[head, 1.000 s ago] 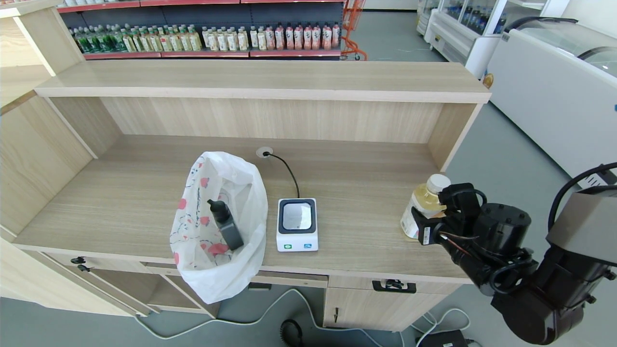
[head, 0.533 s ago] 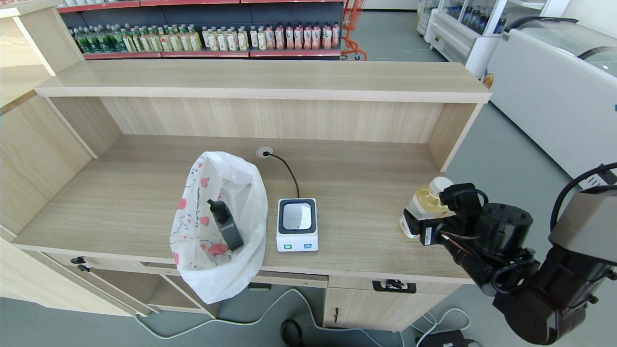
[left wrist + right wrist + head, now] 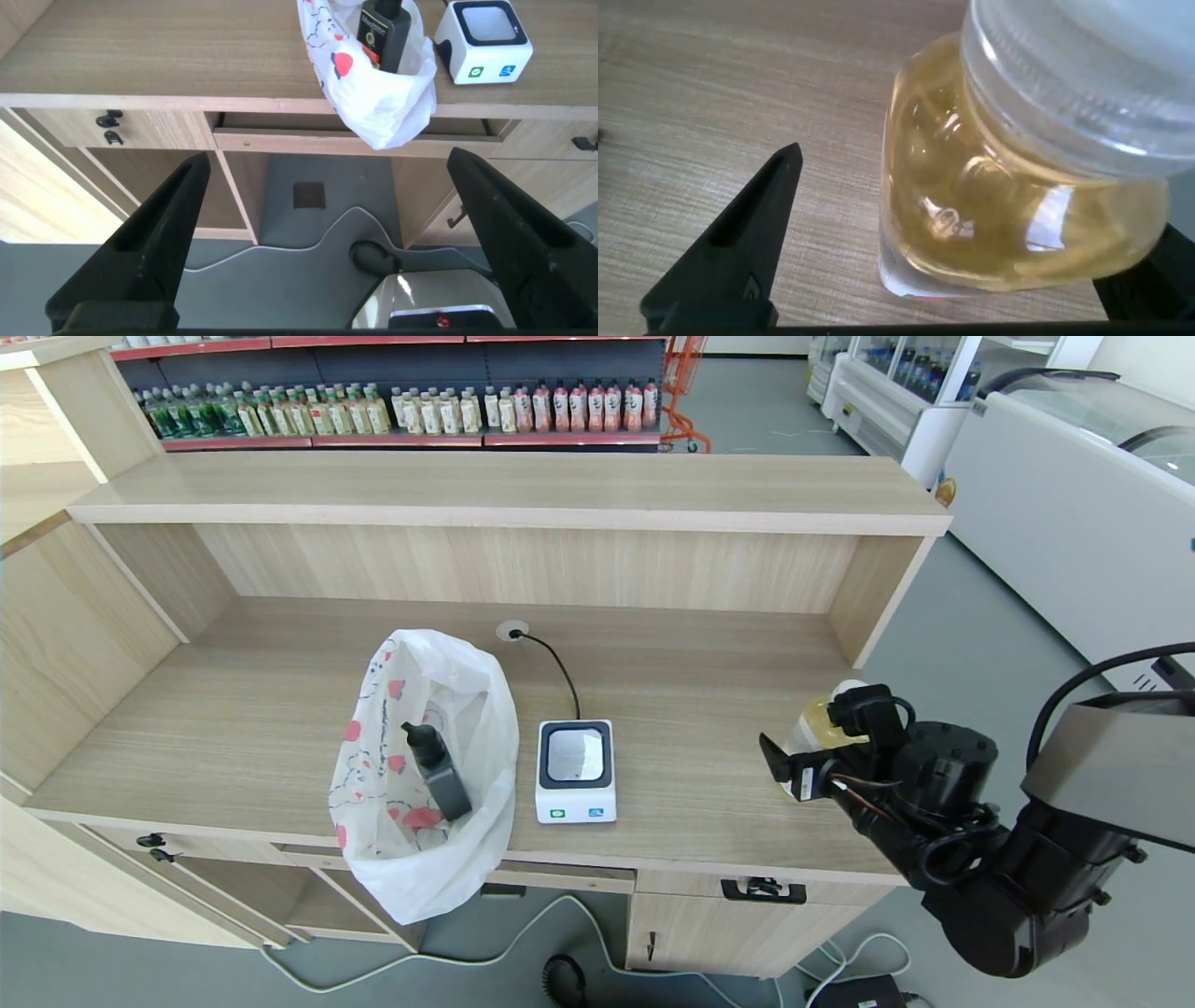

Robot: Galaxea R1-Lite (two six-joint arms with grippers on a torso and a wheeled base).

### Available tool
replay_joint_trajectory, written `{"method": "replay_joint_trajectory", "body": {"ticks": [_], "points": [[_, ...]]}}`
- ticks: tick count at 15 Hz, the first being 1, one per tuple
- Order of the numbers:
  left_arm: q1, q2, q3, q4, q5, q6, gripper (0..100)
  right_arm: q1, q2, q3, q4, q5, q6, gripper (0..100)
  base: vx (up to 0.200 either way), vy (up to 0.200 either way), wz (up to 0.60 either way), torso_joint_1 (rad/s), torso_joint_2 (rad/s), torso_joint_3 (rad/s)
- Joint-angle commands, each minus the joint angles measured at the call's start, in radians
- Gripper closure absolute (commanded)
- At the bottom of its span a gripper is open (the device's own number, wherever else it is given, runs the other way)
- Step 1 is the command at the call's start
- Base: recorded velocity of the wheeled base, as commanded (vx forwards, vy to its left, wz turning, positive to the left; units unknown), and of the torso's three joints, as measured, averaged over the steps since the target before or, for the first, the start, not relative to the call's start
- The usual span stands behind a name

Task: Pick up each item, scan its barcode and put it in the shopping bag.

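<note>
A clear bottle (image 3: 812,726) of yellow liquid with a white cap stands upright near the counter's right end. My right gripper (image 3: 794,751) is open around it, covering most of it. In the right wrist view the bottle (image 3: 999,196) sits between the fingers, with a gap to one finger (image 3: 738,252). The white shopping bag (image 3: 420,775) with red print hangs over the front edge and holds a black bottle (image 3: 437,773). The scanner (image 3: 576,770) stands beside the bag. My left gripper (image 3: 336,243) is open, low in front of the counter's drawers.
A black cable (image 3: 555,667) runs from the scanner to a grommet at the back. The counter (image 3: 700,691) has a raised back wall and a side panel (image 3: 882,588) just behind the bottle. Its right edge is close to the bottle.
My right gripper has slid leftward along the bottle, so its fingers now reach further past it and hide more of it. The bag, the scanner and the black bottle have stayed put.
</note>
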Motion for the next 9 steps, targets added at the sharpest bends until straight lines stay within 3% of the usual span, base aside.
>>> {"method": "replay_joint_trajectory", "body": {"ticks": [1,6,7,9], "points": [[0.000,0.000,0.000,0.000,0.000,0.000,0,-0.001,0.051,-0.053,-0.001,0.009,-0.002,0,0.000,0.000,0.00,0.000,0.00,0.000],[0.000,0.000,0.000,0.000,0.000,0.000,0,-0.004,0.102,-0.119,0.001,0.024,-0.014,0,0.000,0.000,0.00,0.000,0.00,0.000],[0.000,0.000,0.000,0.000,0.000,0.000,0,-0.004,0.106,-0.124,0.001,0.033,-0.014,100,0.000,0.000,0.00,0.000,0.00,0.000],[0.000,0.000,0.000,0.000,0.000,0.000,0,-0.004,0.103,-0.125,-0.001,0.042,-0.016,100,0.000,0.000,0.00,0.000,0.00,0.000]]}}
